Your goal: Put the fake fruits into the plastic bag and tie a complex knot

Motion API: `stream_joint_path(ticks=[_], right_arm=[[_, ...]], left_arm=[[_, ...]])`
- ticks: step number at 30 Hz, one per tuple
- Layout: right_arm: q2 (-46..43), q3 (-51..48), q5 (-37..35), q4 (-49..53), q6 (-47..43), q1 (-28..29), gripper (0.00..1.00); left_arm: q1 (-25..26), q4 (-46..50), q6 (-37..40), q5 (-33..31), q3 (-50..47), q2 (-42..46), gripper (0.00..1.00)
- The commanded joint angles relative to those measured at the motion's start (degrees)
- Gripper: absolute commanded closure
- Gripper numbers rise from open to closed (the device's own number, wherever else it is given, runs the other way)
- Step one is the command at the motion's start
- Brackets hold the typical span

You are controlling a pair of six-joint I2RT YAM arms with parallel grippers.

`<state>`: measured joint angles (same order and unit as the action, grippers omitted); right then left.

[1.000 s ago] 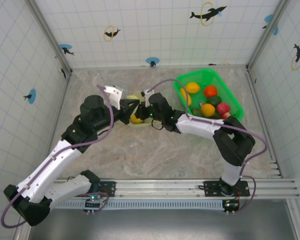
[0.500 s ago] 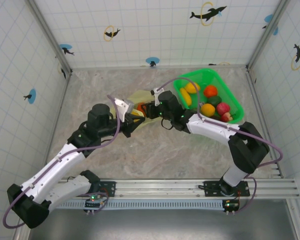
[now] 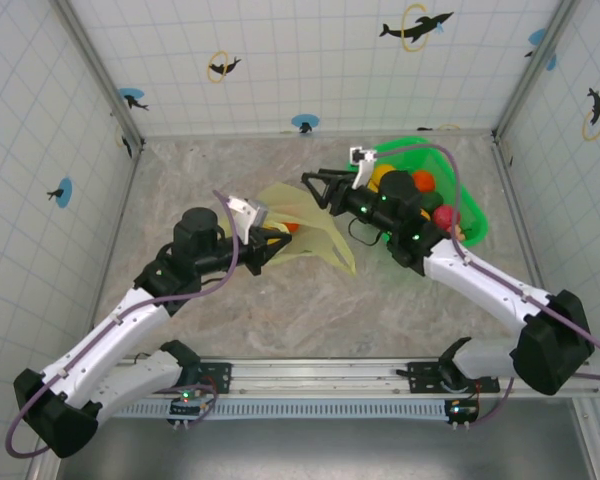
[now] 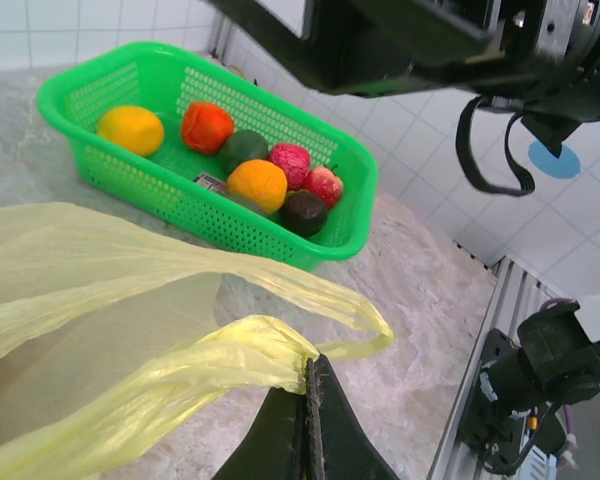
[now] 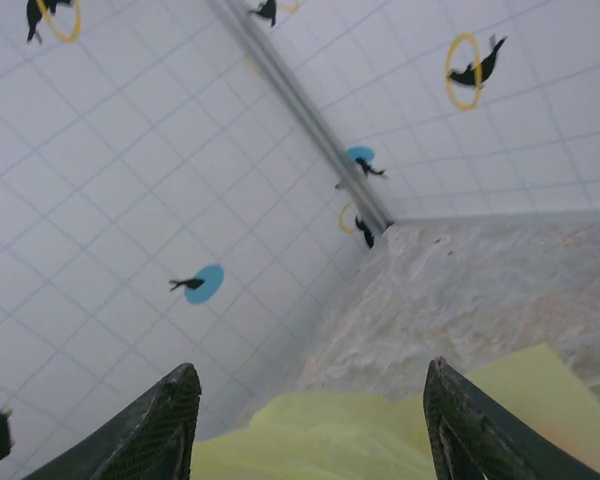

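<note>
I see the left gripper (image 4: 310, 368) pinched tight on the plastic bag (image 4: 130, 290) handle. The right gripper (image 5: 308, 395) is spread wide, with the bag just beyond its fingers.

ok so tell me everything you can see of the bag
The bag is thin, translucent pale yellow-green plastic, crinkled, spread loosely over the table left of the tray. The shut left claw pinches a bunched strip of its edge, and a loop handle curls free past it. An orange fruit shows through it near the claw.
</note>
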<state>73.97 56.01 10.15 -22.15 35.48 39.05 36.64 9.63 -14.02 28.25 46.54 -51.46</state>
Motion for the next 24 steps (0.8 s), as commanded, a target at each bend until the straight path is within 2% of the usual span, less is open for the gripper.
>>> stream_joint_path(ticks=[1,4,7,8,16,19,24], right_arm=[[-1.73,-0.78,-3.98,4.01,1.89,-4.84,0.38],[0.74,2.21,-13.10,15.05,3.25,-9.70,0.35],[6.93,7.49,-22.36,26.44,12.31,-13.33,0.35],[9.36,9.18,-23.43,29.54,14.77,-14.68,0.35],[23.95,16.79,-19.10,32.49,32.45,-22.60,0.32],[30.36,21.89,-17.36,33.01,37.72,-23.78,0.31],[40.59,29.15,-10.50,30.35,45.92,-25.12,0.29]], left_arm=[[-0.43,-0.75,-0.92,-1.50,2.84,0.31,1.00],[-0.39,-0.50,-0.87,-2.20,3.54,-0.19,1.00],[-0.39,-0.41,-0.63,-2.23,4.20,-0.92,1.00],[-0.40,-0.42,-0.51,-2.18,4.35,-1.28,1.00],[-0.43,-0.55,0.37,-1.97,5.25,-2.91,1.00],[-0.42,-0.50,0.91,-2.15,5.62,-3.38,1.00],[-0.41,-0.53,1.54,-2.03,6.13,-4.26,1.00]])
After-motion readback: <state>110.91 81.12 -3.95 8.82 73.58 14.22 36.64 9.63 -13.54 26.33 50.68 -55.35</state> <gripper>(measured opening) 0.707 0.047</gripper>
